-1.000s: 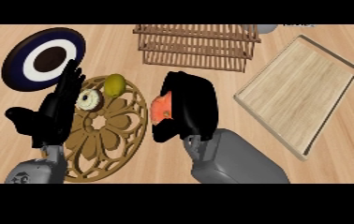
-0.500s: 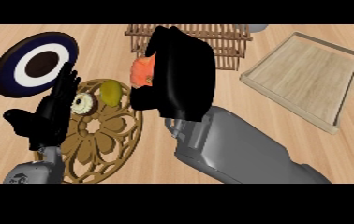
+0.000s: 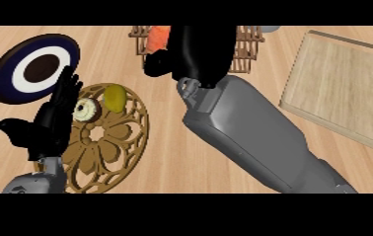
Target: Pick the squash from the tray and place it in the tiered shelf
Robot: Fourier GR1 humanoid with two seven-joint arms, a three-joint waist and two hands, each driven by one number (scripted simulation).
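"How much of the squash [image 3: 156, 37] shows?"
"Just an orange sliver. The right hand [image 3: 195, 52] curled round it hides the rest, and the top edge cuts it."
"And the tiered shelf [image 3: 247, 45]?"
"Mostly behind that hand, so I can't tell its tiers apart."
"The tray [image 3: 124, 131]?"
"The left hand [image 3: 51, 119] covers its left rim, and its lower end is cut off."

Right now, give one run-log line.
right hand shut on orange squash | above wooden shelf | left hand open by round wooden tray
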